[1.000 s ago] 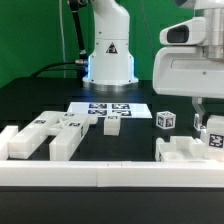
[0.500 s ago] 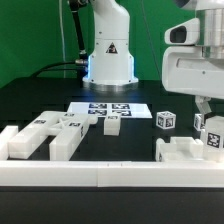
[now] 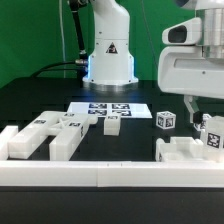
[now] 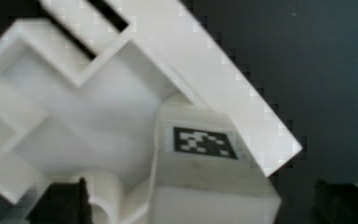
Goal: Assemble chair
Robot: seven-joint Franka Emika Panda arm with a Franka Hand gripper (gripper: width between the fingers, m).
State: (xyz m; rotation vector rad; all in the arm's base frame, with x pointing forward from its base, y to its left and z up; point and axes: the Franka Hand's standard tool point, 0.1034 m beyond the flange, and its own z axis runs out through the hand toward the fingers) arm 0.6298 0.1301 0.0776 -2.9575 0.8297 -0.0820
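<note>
A post [image 3: 211, 135] is seen standing upright at the exterior view's right, on the far corner of a blocky slab [image 3: 178, 152] that lies on the table [image 3: 40, 100] just behind the front rail [image 3: 100, 176]. Its long axis runs vertically, and its tagged face is turned toward the exterior camera. The gripper [image 3: 205, 110] is held around the post's top with the jaws spread wide. In the wrist view a gap is seen between each finger [image 4: 69, 198] and the post, so nothing is grasped.

The step in hand is judged to be the fitting of this post to the slab, with the post standing free. Whether it is fully seated cannot be told. For the next move a fresh grip on the post is called for. Another piece would then be fetched, either from the loose parts [image 3: 50, 135] well apart at the exterior view's left, or the tagged cube [image 3: 166, 120] beside the marker board [image 3: 105, 110]
</note>
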